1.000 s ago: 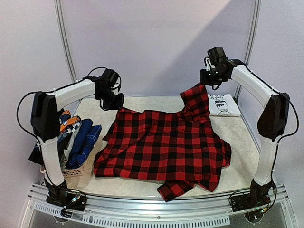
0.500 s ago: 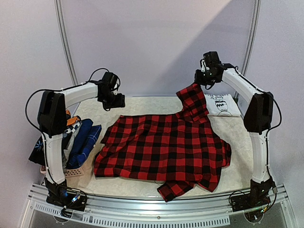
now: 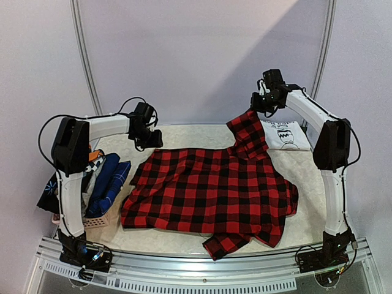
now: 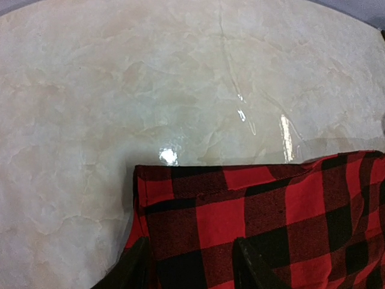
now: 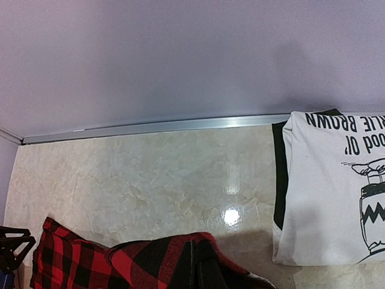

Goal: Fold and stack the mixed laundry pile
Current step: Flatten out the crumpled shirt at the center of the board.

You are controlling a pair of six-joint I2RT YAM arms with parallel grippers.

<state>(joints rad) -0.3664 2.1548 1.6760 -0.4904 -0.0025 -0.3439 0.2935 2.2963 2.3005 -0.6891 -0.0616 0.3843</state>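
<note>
At the near edge, a sleeve end of the red-and-black plaid cloth shirt (image 3: 208,196) reaches almost to the front of the pale marbled desk (image 3: 306,226). The rest of the shirt lies spread over desk centre, w/ folds bunched along its R side. Near L, a small pinkish woven basket (image 3: 97,222) holds other laundry: navy & blue plaid cloth pieces (image 3: 110,182) draped over its rim, w/ an orange-patterned piece (image 3: 90,158) behind them. Further back, the L claw (image 3: 152,139) hangs just over the shirt's far L corner. The L wrist cam shows its 2 dark fingers (image 4: 133,270) apart, partway open. That corner lies flat on the desk below & btwn them, nothing gripped. At far R the R claw (image 3: 254,107) sits up high, closed tight on the shirt's far R corner, which rises off the desk in a steep peak. In the R wrist cam the plaid bunches right at the claw (image 5: 195,265). Just R of the peak, at the desk's far R, lies a folded white cotton T-shirt w/ dark trim & black cartoon print (image 3: 286,136). The R wrist cam shows a strip of bare desk btwn it & the plaid, & its lettering reads upside down. Its far edge lies close to the metal back rail (image 5: 168,125).
</note>
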